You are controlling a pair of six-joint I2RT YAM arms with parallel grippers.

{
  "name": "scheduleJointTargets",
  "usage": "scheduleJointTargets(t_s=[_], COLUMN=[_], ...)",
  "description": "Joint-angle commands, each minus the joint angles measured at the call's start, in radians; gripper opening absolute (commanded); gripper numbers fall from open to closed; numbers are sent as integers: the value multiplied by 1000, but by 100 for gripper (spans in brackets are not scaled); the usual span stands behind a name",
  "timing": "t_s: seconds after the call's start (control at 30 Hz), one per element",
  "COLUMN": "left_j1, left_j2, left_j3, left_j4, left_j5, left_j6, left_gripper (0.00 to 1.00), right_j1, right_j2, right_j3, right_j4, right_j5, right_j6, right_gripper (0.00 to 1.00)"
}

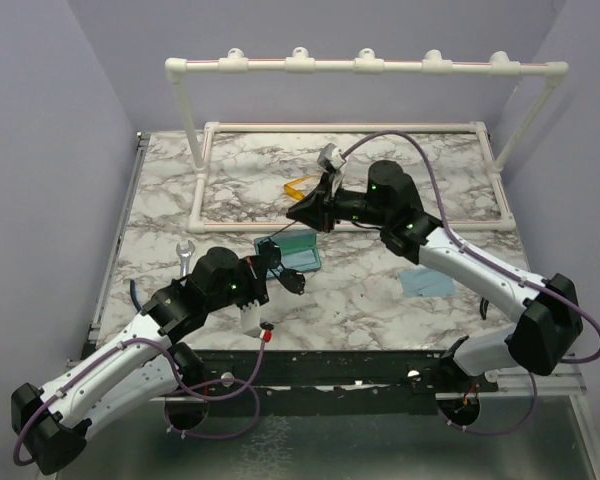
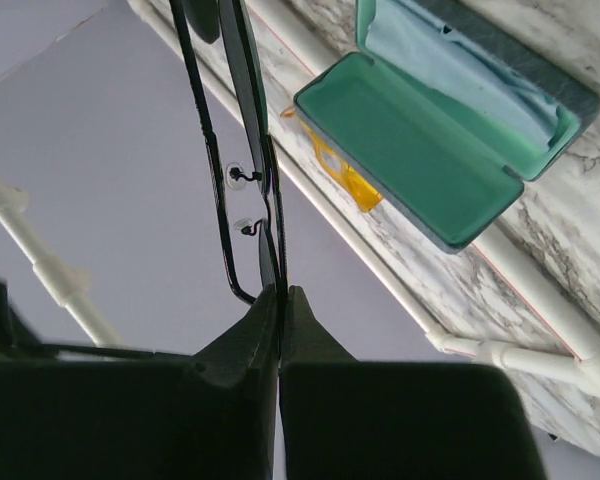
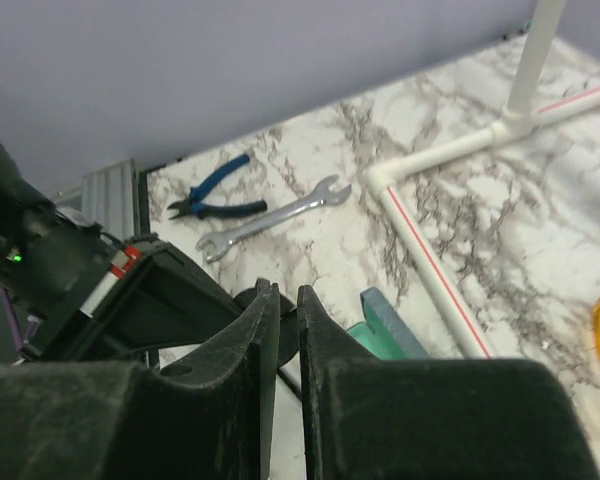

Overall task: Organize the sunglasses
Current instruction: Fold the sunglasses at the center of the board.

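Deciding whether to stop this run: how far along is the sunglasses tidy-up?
Done: the case is open, no glasses inside. In hand: the left gripper is shut on the dark wire-frame sunglasses, held clear of the table; the right gripper sits close, its grip unclear. Left: both pairs need stowing; the yellow sunglasses lie on the table beyond the case.
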Motion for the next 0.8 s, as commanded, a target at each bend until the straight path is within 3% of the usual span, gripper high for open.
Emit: scheduleJointTargets(t_s=[0.0, 0.3, 0.47, 0.53, 0.63, 0.77], left_j1=[-3, -3, -3, -3, -4, -6], left_j2=[-11, 25, 51, 73, 100, 131], left_j3=[-3, 52, 89, 122, 152, 196], left_j4=[69, 87, 69, 49, 42, 21], left_j5=[-44, -75, -50, -53, -63, -78], left_j6=[322, 139, -80, -169, -273, -369], left_gripper=[0, 0, 0, 0, 0, 0], right_j1=[51, 87, 87, 86, 96, 213], right_j2=[59, -18, -192, -274, -367, -416], right_j3=[-5, -154, -204, -228, -328, -519], right_j4=[-3, -168, -282, -272, -171, 128], right_j5=[79, 79, 170, 236, 292, 423], right_j6=[-42, -95, -105, -151, -244, -399], right_gripper=[17, 14, 25, 39, 96, 100])
